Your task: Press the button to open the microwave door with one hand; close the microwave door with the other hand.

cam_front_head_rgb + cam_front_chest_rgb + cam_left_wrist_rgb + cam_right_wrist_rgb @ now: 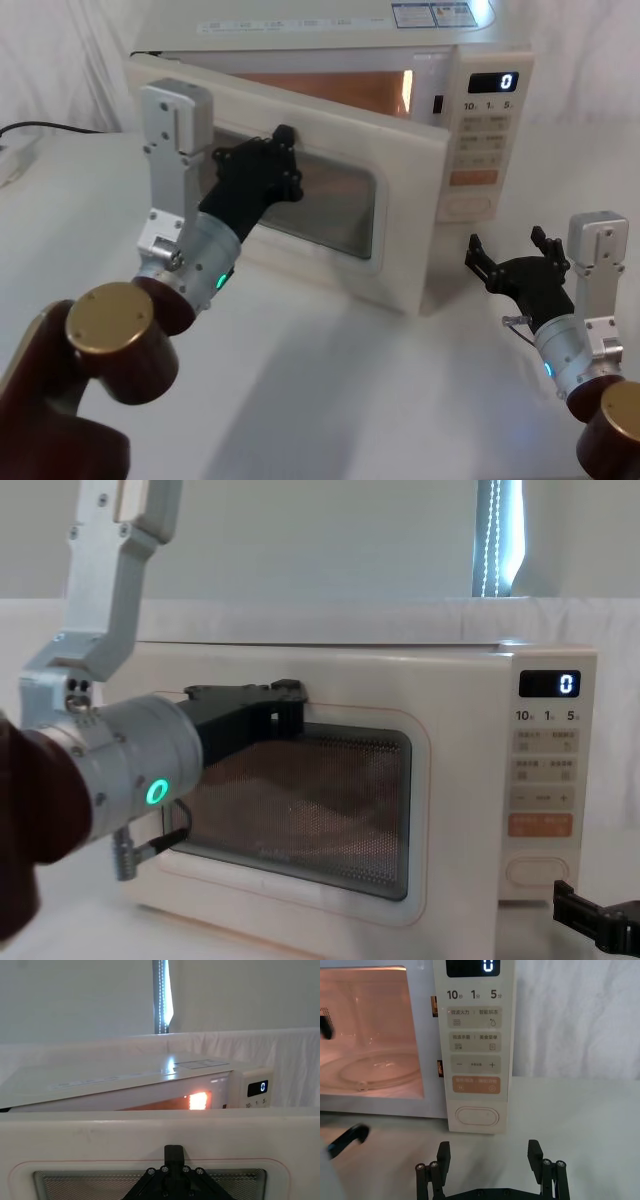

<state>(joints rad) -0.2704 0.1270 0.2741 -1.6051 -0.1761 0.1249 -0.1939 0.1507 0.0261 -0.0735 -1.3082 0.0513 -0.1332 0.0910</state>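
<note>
The microwave door (300,215) stands ajar. The left gripper (278,152), fingers together, presses against its window to swing it shut; the right gripper (512,258) rests wide open below the button (477,1116).

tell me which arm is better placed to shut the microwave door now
Left. Its end effector is already against the ajar microwave door; the right end effector sits open, low beside the keypad.

A white cloth covers the bench (330,400). White fabric (300,540) hangs as a backdrop behind it, with a narrow gap (162,995) between the grey blinds above letting in bright daylight. A dark cable (45,128) trails across the bench's far left.
</note>
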